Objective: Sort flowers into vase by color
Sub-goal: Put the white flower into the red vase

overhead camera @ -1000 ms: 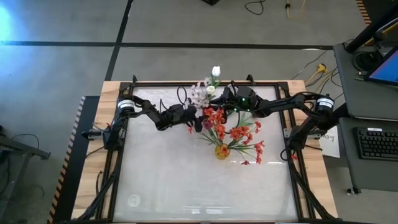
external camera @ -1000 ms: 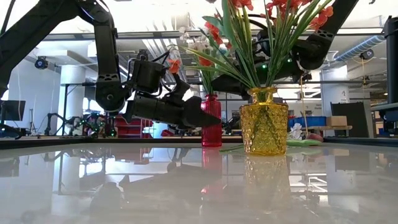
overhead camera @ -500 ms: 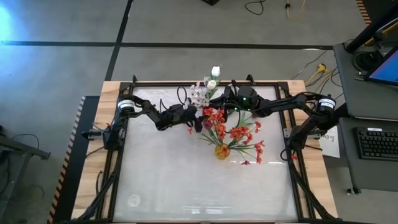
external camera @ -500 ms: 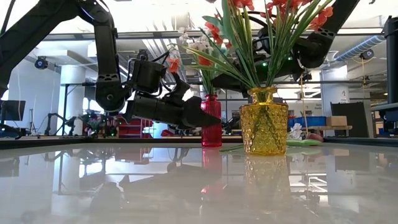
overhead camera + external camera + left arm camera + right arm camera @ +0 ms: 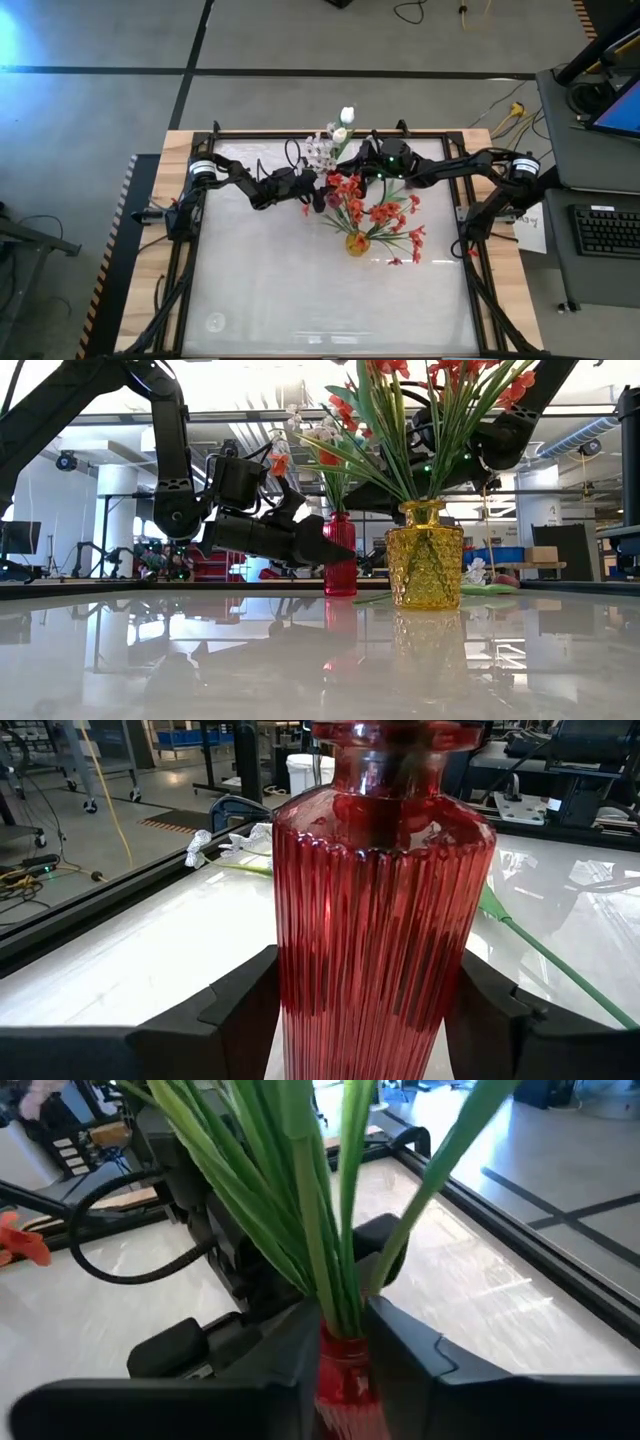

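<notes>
A red ribbed glass vase (image 5: 380,910) stands on the table, also seen in the low view (image 5: 340,560). My left gripper (image 5: 370,1015) is shut on it. My right gripper (image 5: 345,1342) is above the vase's mouth, shut on a bunch of green stems (image 5: 315,1230). Their white tulips (image 5: 345,122) and pale blossom sprays (image 5: 320,152) lean toward the far edge. A yellow glass vase (image 5: 425,555) nearer the middle holds the red-orange blossom clusters (image 5: 378,212). One white flower (image 5: 232,842) lies on the table behind. My left gripper holds the red vase by its ribbed body (image 5: 300,970), one finger (image 5: 235,1010) on each side, coming level from the table's left. The vase stands upright on the table. My right gripper pinches the bunch of green stems just above the vase's mouth (image 5: 340,1305). Its fingers (image 5: 405,1345) come from the table's right, across the stems. The stems' lower ends go into the vase, and the bunch leans toward the far edge.
The yellow vase's red flowers spread wide over the table's middle (image 5: 400,225), close to both grippers. A loose green stem (image 5: 545,950) lies on the table near the red vase. The glossy white table (image 5: 280,290) runs to the near edge.
My right gripper has shifted slightly with the bunch still in its hold. The lower white tulip has moved a little toward the far edge. My left gripper and both vases have stayed where they were.
</notes>
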